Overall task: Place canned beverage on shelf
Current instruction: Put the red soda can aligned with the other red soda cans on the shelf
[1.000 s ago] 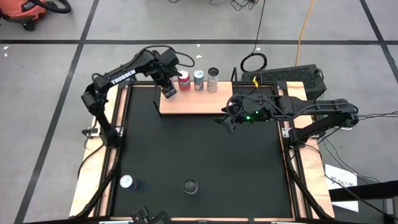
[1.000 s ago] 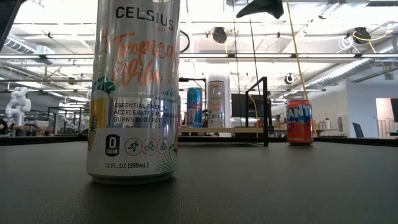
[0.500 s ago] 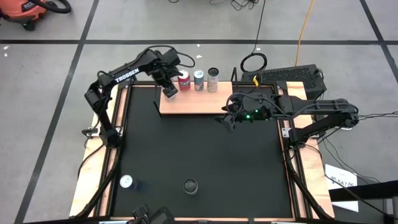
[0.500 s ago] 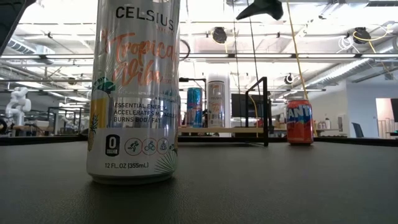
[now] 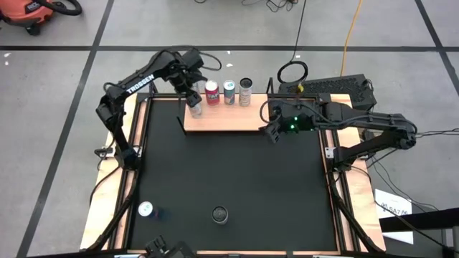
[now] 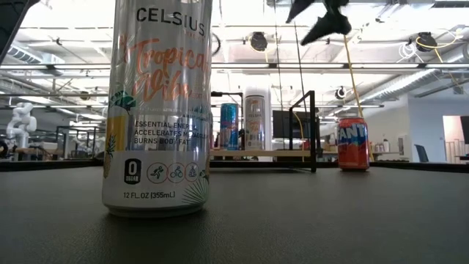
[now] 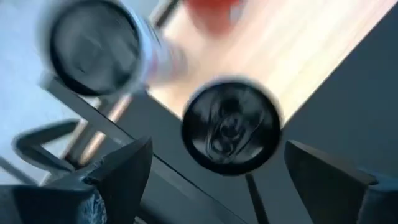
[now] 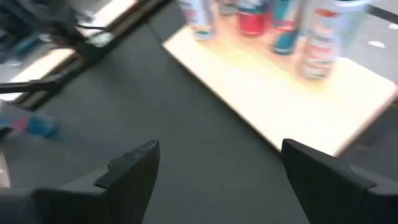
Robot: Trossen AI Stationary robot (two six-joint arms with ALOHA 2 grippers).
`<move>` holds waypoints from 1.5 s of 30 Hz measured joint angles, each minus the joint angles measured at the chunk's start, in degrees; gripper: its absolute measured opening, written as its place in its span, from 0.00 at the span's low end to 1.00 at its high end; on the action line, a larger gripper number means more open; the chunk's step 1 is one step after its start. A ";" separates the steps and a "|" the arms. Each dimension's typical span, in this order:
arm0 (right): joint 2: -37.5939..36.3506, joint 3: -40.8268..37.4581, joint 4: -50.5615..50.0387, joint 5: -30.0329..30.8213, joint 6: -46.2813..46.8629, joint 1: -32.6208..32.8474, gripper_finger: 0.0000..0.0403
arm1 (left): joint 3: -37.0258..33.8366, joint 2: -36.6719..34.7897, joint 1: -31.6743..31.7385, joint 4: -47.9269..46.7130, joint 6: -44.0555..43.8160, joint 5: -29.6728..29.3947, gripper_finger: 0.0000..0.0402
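left wrist view, can [image 7: 231,127] between spread left fingers [image 7: 124,171], untouched, over shelf [image 7: 292,56]

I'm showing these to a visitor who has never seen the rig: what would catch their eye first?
Probably the tall Celsius can filling the low view's foreground, standing on the black mat. Next, the row of cans at the back of the wooden shelf, with the left end effector above the shelf's left end and the right end effector, open, at its right end.

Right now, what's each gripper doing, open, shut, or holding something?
Left gripper: fingers open, above a can at the shelf; holding nothing.
Right gripper: fingers open, empty, by the shelf's other end.
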 joint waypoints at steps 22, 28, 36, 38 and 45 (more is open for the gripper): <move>0.99 -17.57 -13.12 -7.09 -9.29 -25.69 0.86 | -5.69 -18.96 -11.78 12.51 -13.29 -9.58 0.90; 0.88 -19.58 -11.43 -2.22 -8.20 -26.07 0.86 | -9.11 -22.70 -17.42 13.49 -18.20 -13.65 0.90; 2.24 -19.58 -8.58 0.07 -11.82 -29.36 0.86 | -11.61 -23.56 -22.22 13.58 -22.13 -16.61 0.90; 2.72 -19.58 -8.06 0.08 -12.67 -30.26 0.86 | -12.25 -23.56 -23.08 14.41 -22.65 -17.00 0.90; 5.38 -19.58 -3.51 -0.02 -15.45 -32.51 0.86 | -13.58 -23.52 -24.97 14.73 -24.59 -17.64 0.90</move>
